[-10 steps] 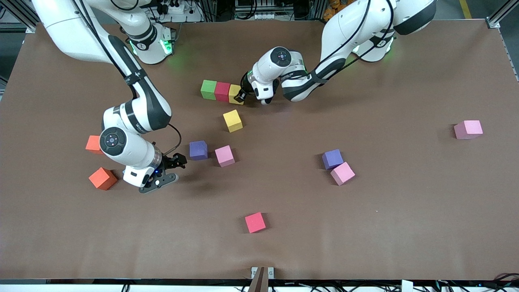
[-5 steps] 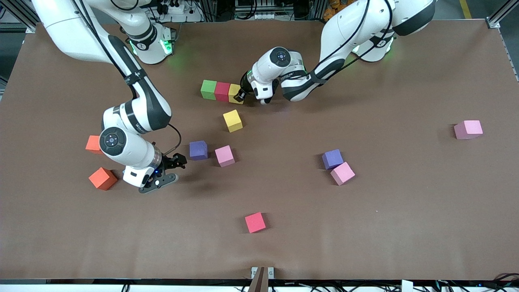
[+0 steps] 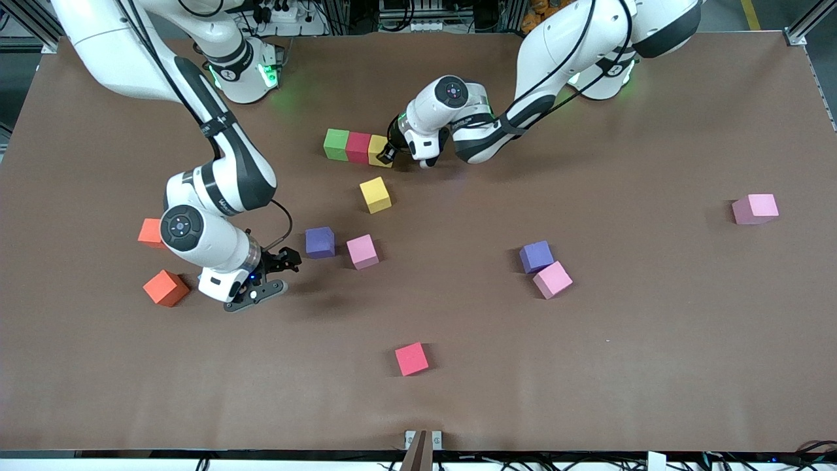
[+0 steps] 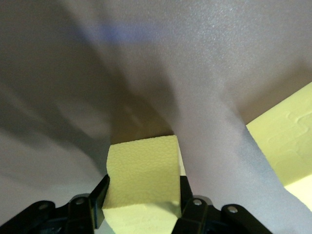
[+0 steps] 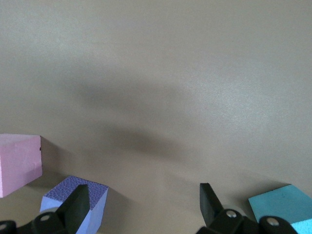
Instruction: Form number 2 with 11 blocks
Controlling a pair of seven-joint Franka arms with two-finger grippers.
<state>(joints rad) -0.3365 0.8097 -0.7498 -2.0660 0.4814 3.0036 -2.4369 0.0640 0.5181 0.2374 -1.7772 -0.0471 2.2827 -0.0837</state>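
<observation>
Overhead, the front view shows a brown counter with a short row near the edge where the arm bases stand: a green block, a red block and a yellow block, touching side by side. The left gripper sits at the yellow end of that row, its fingers pinching the yellow block. A second yellow block lies just nearer the camera. The right gripper hangs low toward the right arm's end of the counter, fingers spread with nothing between them, beside a purple block and a pink block. Two orange cubes sit close to that arm. Another purple block touches a pink block mid-counter, a lone pink block lies toward the left arm's end, and a deep pink block lies nearest the camera.

From the left wrist, black fingers clamp the yellow block; the second yellow block shows nearby.

From the right wrist, spread fingers frame bare counter, with the purple block, the pink block and a light blue block at the edges.
</observation>
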